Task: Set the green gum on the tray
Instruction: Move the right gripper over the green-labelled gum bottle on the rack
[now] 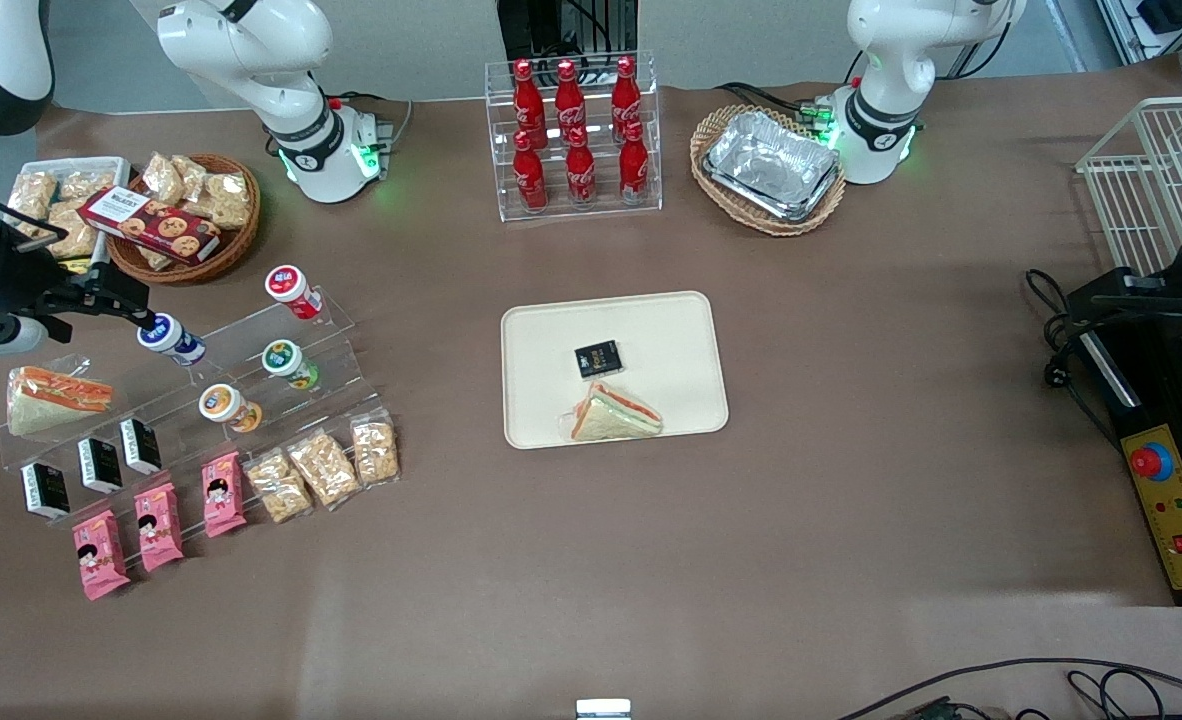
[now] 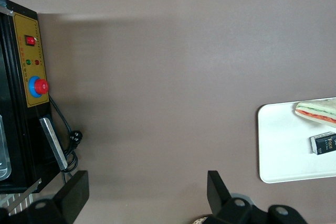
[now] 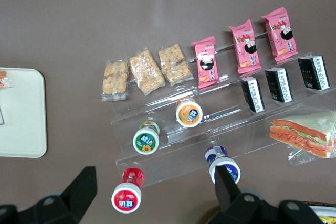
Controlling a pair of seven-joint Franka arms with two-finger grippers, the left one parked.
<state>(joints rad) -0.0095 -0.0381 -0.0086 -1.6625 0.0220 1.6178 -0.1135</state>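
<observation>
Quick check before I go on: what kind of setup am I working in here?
Likely a mock snack-shop counter in a lab: cola bottles racked, green gum on acrylic steps, serving tray. The pincer, open, hovers above those steps.

Matt brown table cover (image 1: 851,420), clear glossy acrylic stand (image 1: 251,375), crinkled shiny foil trays (image 1: 773,165).

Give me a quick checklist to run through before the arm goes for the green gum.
1. Green gum upright on the clear stepped stand: ok.
2. Gripper open and holding nothing: ok.
3. Gripper lined up over the green gum: ok; it hangs roughly above it.
4. Neighbours apart from the green gum: ok; the orange-capped bottle and red-capped bottle don't touch it.
5. Bare space on the tray: ok; only a sandwich and a black packet lie on it.
</observation>
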